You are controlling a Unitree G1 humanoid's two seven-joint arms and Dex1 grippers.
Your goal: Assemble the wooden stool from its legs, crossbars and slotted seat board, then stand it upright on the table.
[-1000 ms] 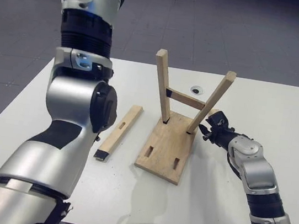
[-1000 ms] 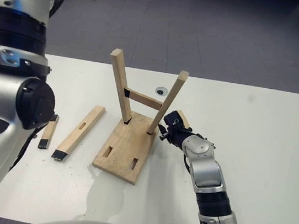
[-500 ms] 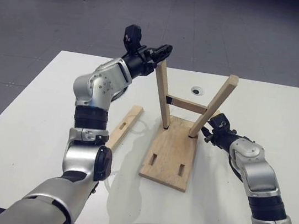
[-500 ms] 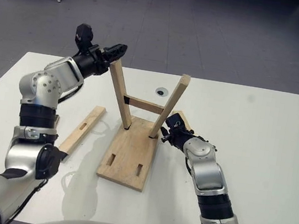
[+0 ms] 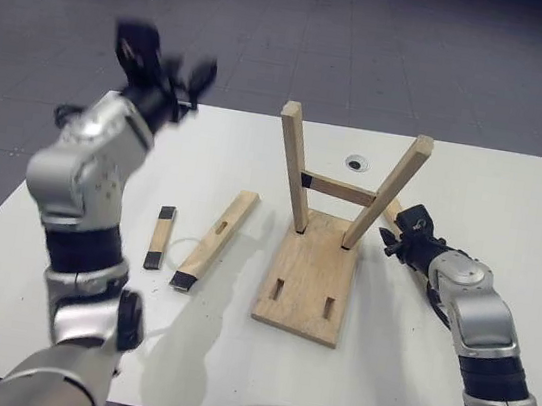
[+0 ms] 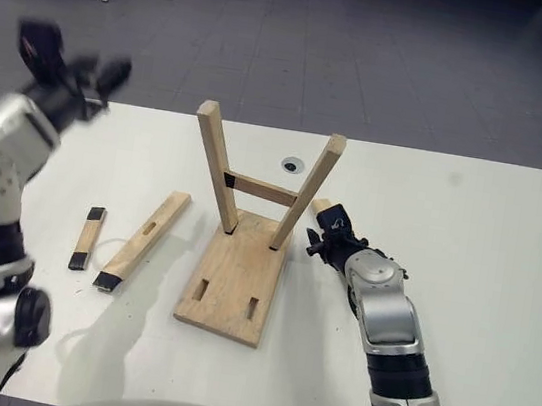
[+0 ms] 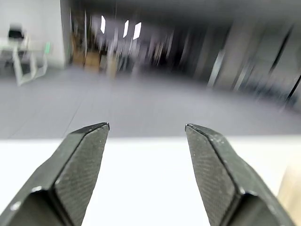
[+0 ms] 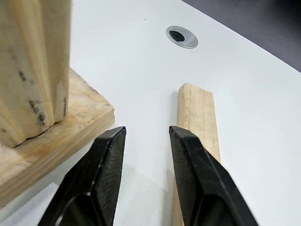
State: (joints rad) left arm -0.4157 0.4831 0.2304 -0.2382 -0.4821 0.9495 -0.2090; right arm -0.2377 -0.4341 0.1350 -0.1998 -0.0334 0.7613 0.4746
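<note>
The slotted seat board (image 5: 305,287) lies flat on the white surface (image 5: 514,197), with two legs (image 5: 294,166) joined by a crossbar (image 5: 339,187) standing in its far slots. A loose slotted leg (image 5: 215,239) and a short crossbar (image 5: 157,237) lie to its left. The left pincer (image 7: 146,127) hangs high over the far left edge, spread wide and holding nothing. The right pincer (image 8: 146,128) sits low beside the right leg's foot, narrowly parted and empty, just beside another loose wooden piece (image 8: 197,117).
</note>
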